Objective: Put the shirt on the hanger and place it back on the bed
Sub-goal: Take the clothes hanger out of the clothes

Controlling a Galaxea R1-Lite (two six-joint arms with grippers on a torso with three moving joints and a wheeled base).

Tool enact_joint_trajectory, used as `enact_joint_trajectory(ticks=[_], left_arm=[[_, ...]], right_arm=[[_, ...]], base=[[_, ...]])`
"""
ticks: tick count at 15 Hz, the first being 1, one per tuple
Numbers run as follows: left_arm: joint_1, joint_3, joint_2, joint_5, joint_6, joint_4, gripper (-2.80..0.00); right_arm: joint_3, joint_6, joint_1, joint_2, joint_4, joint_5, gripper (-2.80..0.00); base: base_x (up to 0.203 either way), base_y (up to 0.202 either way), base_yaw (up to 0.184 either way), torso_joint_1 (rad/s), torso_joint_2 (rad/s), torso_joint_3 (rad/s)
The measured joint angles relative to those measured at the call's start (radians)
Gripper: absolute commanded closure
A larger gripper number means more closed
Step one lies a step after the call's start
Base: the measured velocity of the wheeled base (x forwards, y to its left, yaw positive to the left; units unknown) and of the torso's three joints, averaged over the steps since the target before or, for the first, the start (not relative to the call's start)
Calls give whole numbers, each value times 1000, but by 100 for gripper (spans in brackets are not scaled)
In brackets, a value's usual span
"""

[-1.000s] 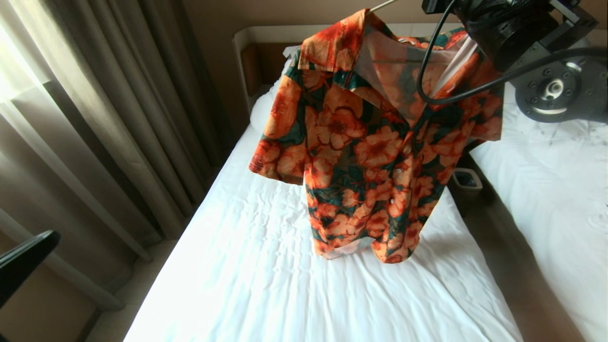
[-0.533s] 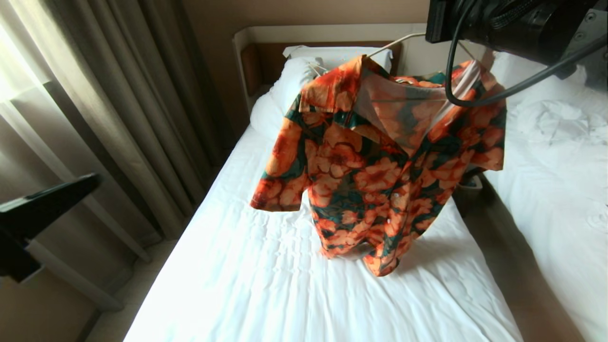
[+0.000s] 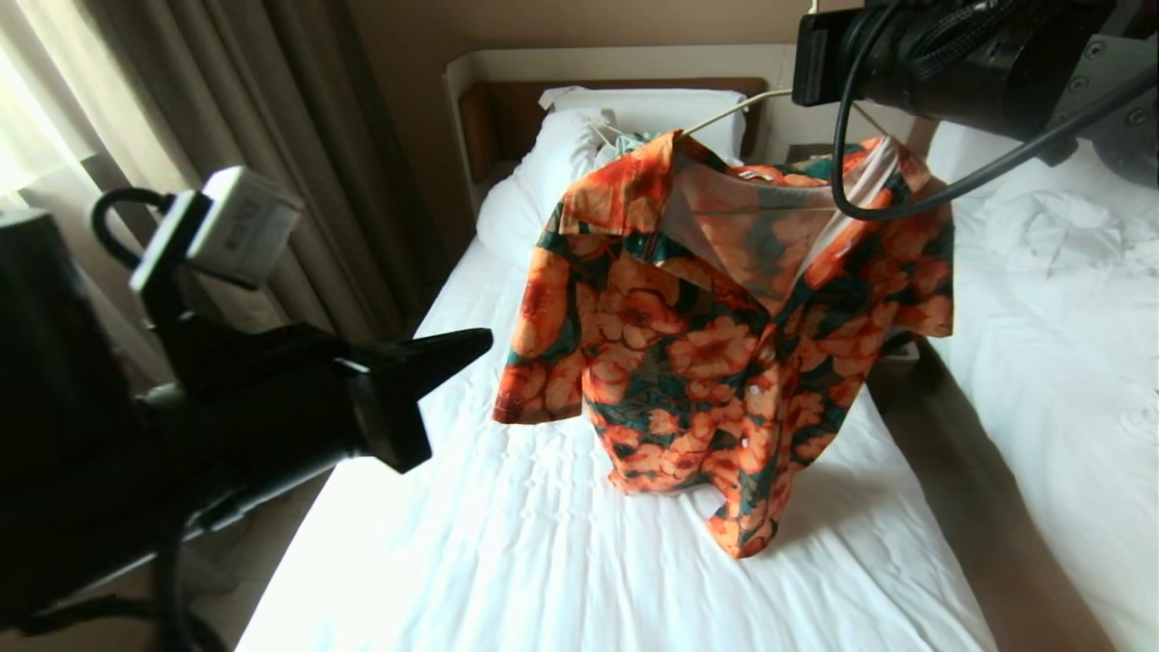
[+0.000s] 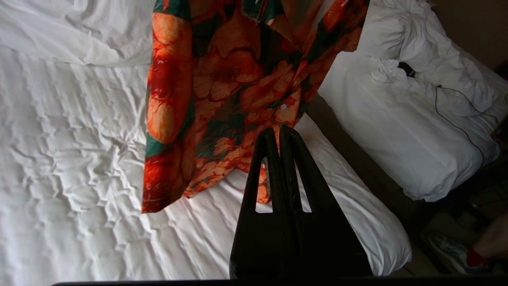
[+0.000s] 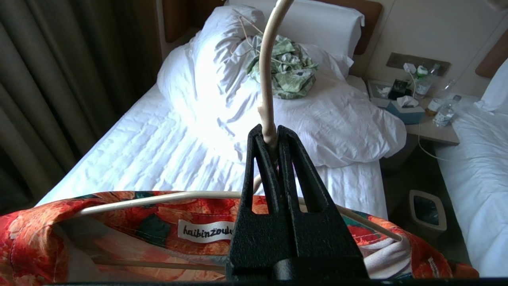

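The shirt (image 3: 724, 335) is draped on the hanger (image 5: 266, 79), whose neck is pinched by the closed right end effector (image 5: 270, 133) above the bed (image 3: 543, 543); its hem is seen just touching the sheet. The left end effector (image 3: 462, 349), fingers pressed together and empty, is held near the shirt's sleeve.

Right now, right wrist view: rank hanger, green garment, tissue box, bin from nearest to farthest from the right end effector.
1. hanger: neck clamped in the shut right end effector, touching.
2. green garment: on the duvet straight beyond the tips.
3. tissue box: on the nightstand, off to one side.
The bin, on the floor between beds: too close to call against the garment.
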State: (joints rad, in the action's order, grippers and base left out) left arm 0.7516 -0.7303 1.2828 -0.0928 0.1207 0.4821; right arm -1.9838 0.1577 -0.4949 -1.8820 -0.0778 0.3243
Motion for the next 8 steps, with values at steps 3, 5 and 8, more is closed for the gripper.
enact_joint_trajectory(ticks=[3, 5, 8], left_arm=[[80, -69, 143, -34, 0, 93, 0], [133, -108, 217, -69, 6, 99, 0], [159, -179, 322, -92, 8, 102, -280]], right_arm=[[0, -8, 0, -29, -4, 4, 0], [0, -42, -4, -40, -5, 3, 0], [0, -81, -19, -46, 2, 3, 0]], base=[[0, 0, 0, 0, 0, 0], [0, 0, 0, 0, 0, 0], [0, 0, 0, 0, 0, 0]])
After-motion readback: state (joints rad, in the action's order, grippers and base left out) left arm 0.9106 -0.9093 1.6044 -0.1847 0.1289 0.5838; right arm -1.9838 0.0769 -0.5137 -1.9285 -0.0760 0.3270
